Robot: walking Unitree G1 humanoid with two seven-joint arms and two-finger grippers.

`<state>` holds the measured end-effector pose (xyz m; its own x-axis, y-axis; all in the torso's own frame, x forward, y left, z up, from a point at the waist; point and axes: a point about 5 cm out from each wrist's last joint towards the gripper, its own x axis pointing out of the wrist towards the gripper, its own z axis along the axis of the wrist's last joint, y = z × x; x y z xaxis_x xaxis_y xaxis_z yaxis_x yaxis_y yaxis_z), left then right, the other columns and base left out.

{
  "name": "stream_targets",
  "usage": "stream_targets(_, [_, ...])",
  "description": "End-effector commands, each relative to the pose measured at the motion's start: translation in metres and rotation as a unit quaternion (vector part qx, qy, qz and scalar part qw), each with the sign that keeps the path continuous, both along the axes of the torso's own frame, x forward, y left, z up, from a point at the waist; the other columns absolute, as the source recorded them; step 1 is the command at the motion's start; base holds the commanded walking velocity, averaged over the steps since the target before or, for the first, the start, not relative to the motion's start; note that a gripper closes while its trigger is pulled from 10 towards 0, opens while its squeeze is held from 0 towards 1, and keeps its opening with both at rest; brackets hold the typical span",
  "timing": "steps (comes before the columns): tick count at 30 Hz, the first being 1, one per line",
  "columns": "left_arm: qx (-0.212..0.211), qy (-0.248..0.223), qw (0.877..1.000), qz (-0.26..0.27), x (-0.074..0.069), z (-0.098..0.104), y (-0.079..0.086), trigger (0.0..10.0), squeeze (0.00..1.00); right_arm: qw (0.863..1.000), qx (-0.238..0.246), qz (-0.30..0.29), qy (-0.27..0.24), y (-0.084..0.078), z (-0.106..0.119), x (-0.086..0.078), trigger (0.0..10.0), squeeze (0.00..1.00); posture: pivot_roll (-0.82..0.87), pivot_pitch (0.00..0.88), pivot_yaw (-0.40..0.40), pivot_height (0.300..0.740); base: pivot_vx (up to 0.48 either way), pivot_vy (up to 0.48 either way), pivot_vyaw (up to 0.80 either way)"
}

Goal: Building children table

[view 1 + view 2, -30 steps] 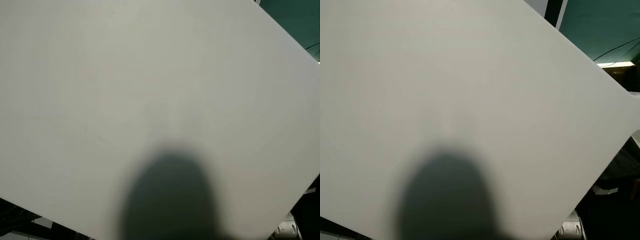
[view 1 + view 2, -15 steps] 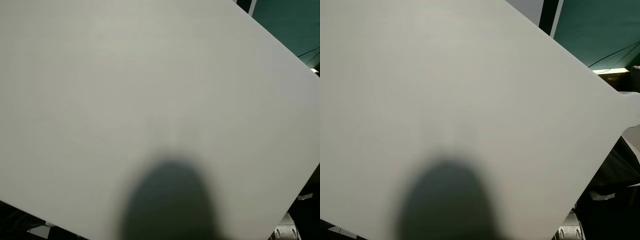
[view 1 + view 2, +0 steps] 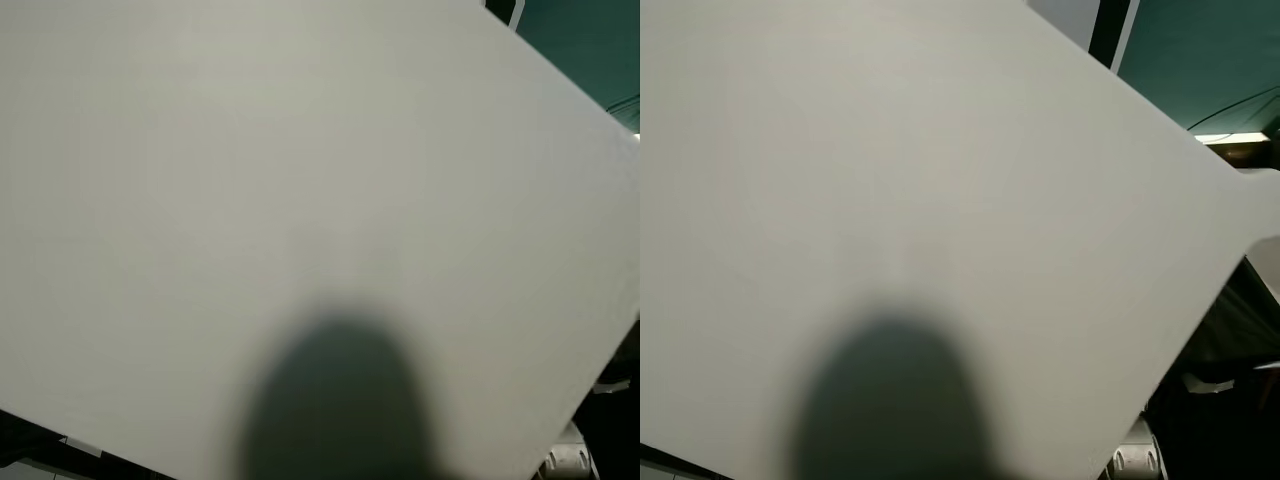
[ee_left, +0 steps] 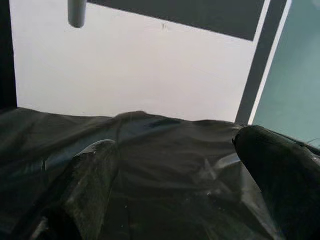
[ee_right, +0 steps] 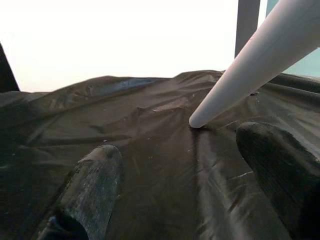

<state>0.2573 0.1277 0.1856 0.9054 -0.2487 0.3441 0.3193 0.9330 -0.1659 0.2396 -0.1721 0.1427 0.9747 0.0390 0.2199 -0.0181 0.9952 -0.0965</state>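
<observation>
A big white tabletop panel [image 3: 300, 180] stands tilted very close in front of my head camera, with a dark rounded shadow [image 3: 340, 400] low on it. My left gripper [image 4: 175, 190] is open over a crinkled black plastic sheet [image 4: 165, 145], with nothing between its fingers. My right gripper [image 5: 185, 185] is open too, above the same black sheet [image 5: 125, 110]. A white tapered table leg [image 5: 250, 65] slants down ahead of it, its tip touching the sheet.
A green wall [image 3: 1200, 50] and a dark upright post [image 3: 1108, 30] show past the panel's upper right edge. A silver arm part [image 3: 1135, 460] peeks out under the panel's lower right corner. A grey tube end [image 4: 76, 12] hangs before a white wall [image 4: 150, 75].
The panel's upper right edge slid left a little, then part of the way back. The shadow on it stays in place.
</observation>
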Motion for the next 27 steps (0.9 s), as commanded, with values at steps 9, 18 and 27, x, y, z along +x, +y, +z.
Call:
stream_targets(9, [0.001,-0.022,1.000,-0.009,0.0008,0.0116,-0.0038,10.0,0.00,1.000,0.002,0.003,0.001,0.0046,0.0002,0.0004,10.0,0.00,0.05,0.000,0.040,0.740,0.000,0.000,0.00])
stream_targets(18, [0.008,-0.008,1.000,-0.005,0.0009,0.0031,-0.0014,10.0,0.00,1.000,0.004,0.002,0.007,0.0051,-0.0026,-0.0019,10.0,0.00,0.05,0.000,0.045,0.740,0.000,0.000,0.00])
stream_targets(27, [0.008,-0.009,1.000,-0.008,0.0027,0.0035,-0.0029,10.0,0.00,1.000,-0.005,-0.006,0.013,0.0018,-0.0043,-0.0021,10.0,0.00,0.04,0.000,0.047,0.740,0.000,0.000,0.00])
